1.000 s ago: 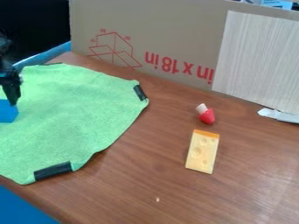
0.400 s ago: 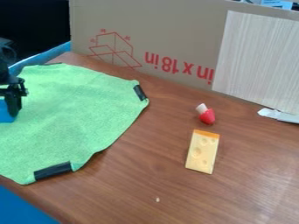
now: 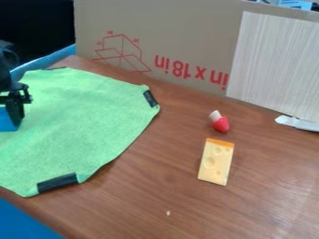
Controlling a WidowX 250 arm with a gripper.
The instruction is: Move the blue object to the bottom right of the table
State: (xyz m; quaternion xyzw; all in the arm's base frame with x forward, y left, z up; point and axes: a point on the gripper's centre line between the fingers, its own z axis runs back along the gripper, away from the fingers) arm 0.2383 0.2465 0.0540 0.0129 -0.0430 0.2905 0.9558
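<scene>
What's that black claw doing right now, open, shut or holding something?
Gripper: at the left edge, right up against the blue object; open, closed or holding it, I can't tell.

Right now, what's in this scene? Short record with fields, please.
gripper: left edge of the view, at the blue object
blue object: partly cut off by the view's edge; whether gripped is unclear
green cloth: on the table's left part
yellow cheese piece: right of the cloth
red-and-white piece: just beyond the cheese
goal: not yet reached
</scene>
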